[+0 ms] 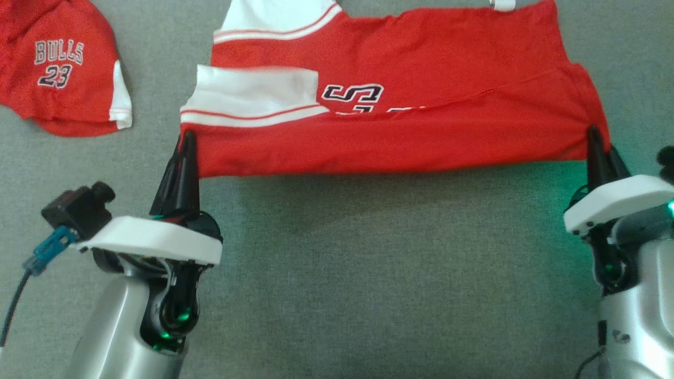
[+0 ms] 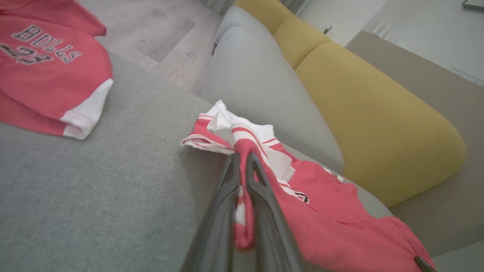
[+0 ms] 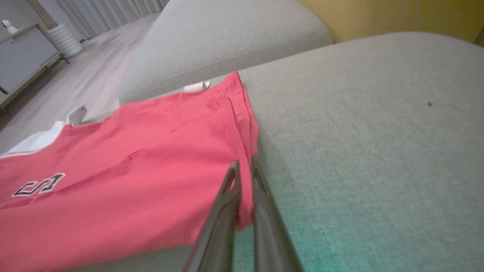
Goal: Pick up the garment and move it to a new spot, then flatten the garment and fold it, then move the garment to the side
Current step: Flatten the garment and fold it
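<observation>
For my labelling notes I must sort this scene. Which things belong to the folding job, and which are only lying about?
In the job:
red jersey, held at its near corners
left gripper and right gripper, both shut on it
grey seat under it

Lying about:
red Bulls 23 garment at the left
yellow cushions
cabinet

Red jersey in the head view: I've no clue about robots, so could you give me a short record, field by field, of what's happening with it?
Garment: red and white jersey, spread on the grey sofa cushion
Fold: a crease runs across it, hiding part of the black lettering
Left gripper: shut on the near left corner
Right gripper: shut on the near right corner
Nearby: second red garment reading BULLS 23, off to the left, not touching
</observation>
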{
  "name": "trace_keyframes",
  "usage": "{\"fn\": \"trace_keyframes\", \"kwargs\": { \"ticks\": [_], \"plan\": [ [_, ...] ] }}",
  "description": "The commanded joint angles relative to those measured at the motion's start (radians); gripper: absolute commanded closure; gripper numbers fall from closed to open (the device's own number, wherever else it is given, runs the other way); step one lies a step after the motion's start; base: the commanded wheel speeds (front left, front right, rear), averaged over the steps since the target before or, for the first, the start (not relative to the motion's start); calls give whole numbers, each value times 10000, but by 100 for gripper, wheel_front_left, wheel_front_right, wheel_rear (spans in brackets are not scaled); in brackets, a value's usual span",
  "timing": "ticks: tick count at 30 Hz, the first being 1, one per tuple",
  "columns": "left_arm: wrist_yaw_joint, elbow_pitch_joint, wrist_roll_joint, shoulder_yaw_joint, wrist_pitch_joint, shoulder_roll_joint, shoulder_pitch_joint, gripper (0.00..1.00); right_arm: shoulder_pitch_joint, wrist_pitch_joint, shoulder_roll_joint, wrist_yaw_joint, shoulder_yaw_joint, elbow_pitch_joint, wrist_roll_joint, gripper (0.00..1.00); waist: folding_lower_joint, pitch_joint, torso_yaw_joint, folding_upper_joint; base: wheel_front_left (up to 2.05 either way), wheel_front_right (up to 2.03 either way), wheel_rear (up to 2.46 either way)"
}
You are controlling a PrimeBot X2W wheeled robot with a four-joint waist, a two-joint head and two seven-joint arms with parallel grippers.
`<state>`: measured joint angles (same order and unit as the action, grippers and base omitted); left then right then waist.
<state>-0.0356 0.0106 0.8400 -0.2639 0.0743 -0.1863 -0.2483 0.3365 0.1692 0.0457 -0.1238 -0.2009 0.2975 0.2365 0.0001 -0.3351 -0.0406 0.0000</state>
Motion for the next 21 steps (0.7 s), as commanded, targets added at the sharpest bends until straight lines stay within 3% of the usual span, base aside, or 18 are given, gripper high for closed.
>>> {"fn": "trace_keyframes", "kwargs": {
  "ticks": [1,8,17,18,19,21],
  "plan": [
    [-77,767,-122,261,91,-321,-162,100,-98,164,45,-69,88,-690,125,100,-1,181,-34,0,0,0,0],
    [-573,2140,-223,6,638,-659,1235,100,-1874,1079,45,-69,-36,-2284,353,100,-1,591,10,0,0,0,0],
    [-821,1886,330,-37,221,-182,3158,100,-3691,1082,45,-69,-295,-2681,707,100,-1,729,142,0,0,0,0],
    [-817,1778,336,-43,178,-170,3252,100,-3770,1045,45,-69,-292,-2629,689,97,-1,733,166,0,0,0,0],
    [-809,1662,324,-64,153,-171,3321,100,-3821,996,45,-69,-280,-2578,667,87,-1,732,185,0,0,0,0],
    [-792,1429,313,-91,122,-174,3382,100,-3857,878,45,-69,-259,-2490,647,53,-1,715,222,0,0,0,0]
  ]
}}
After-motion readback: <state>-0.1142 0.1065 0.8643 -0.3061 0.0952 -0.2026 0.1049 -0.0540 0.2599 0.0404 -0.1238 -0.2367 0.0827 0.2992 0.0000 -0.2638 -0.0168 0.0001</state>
